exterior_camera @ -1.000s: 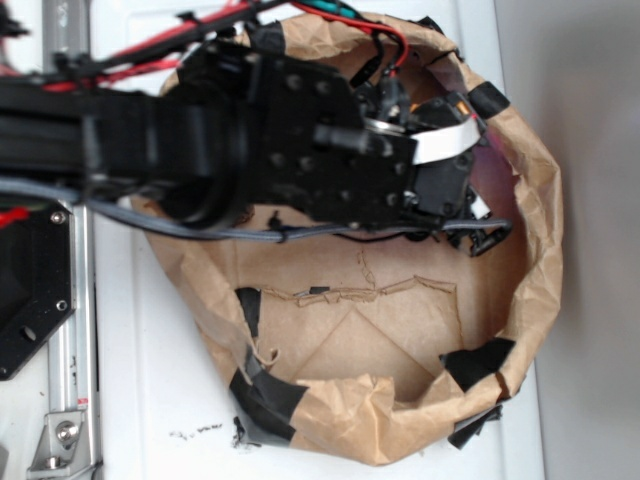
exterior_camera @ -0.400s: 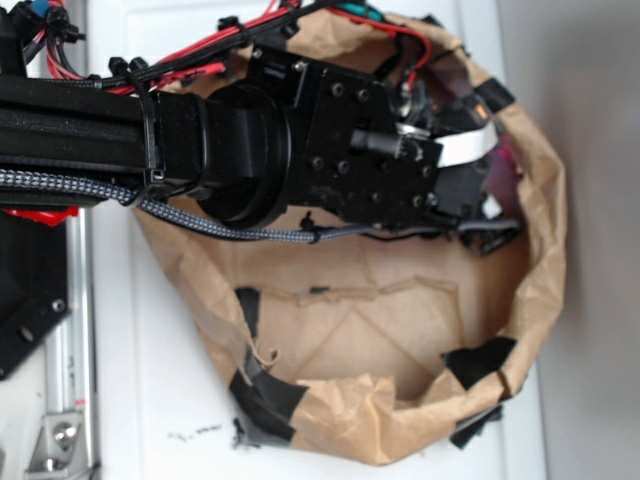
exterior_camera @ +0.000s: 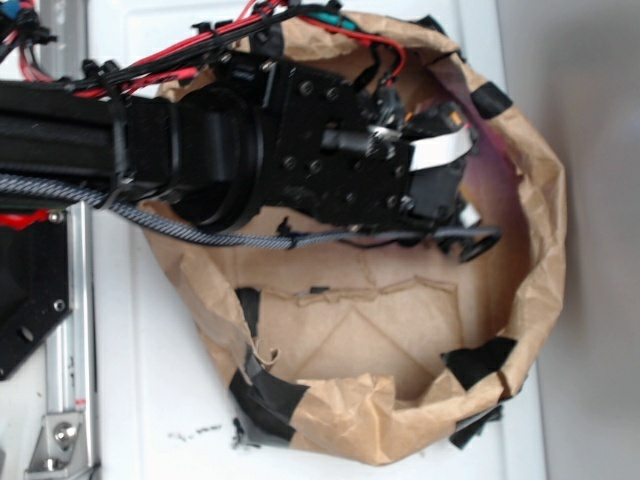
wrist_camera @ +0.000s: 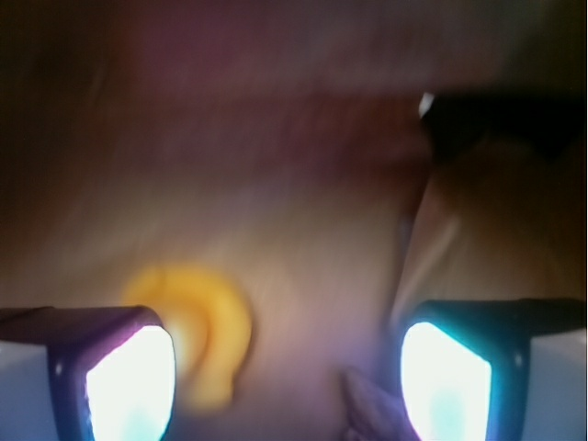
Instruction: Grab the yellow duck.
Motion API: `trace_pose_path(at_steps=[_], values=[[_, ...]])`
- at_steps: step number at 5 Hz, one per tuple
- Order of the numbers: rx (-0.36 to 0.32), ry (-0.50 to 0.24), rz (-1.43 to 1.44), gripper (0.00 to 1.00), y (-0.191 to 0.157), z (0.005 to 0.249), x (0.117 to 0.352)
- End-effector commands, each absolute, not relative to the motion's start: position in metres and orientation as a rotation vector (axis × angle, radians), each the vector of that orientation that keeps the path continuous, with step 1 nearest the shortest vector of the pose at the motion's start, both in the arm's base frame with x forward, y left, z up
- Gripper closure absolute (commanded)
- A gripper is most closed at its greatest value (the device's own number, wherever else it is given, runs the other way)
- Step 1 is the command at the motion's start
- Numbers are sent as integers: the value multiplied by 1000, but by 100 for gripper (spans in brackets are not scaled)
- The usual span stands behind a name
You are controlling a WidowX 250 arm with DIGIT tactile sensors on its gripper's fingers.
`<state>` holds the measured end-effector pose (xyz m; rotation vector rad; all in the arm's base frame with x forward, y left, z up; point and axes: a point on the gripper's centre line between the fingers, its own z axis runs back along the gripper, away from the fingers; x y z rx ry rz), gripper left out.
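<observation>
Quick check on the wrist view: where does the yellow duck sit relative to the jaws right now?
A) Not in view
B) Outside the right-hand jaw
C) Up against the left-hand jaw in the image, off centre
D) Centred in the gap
C: in the blurred wrist view the yellow duck lies by the left-hand glowing pad, and the gap toward the right pad is mostly empty.

I'm working in a lab: white bench (exterior_camera: 160, 400), bolted aluminium rail (exterior_camera: 75, 330), loose red wiring (exterior_camera: 170, 55), a taped brown-paper bin (exterior_camera: 340, 420) as a makeshift pen
</observation>
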<state>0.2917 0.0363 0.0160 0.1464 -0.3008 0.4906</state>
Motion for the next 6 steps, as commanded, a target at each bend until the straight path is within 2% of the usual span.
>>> trace_pose_path(at_steps=[1,2,3,4,5,6], values=[[153,-252,441,0,29,10,283],[160,-266,425,0,29,11,284],[95,-332,295,0,30,21,298],[74,-367,198,0,27,25,319],[81,-356,200,0,31,18,331],[101,-348,213,18,35,11,333]])
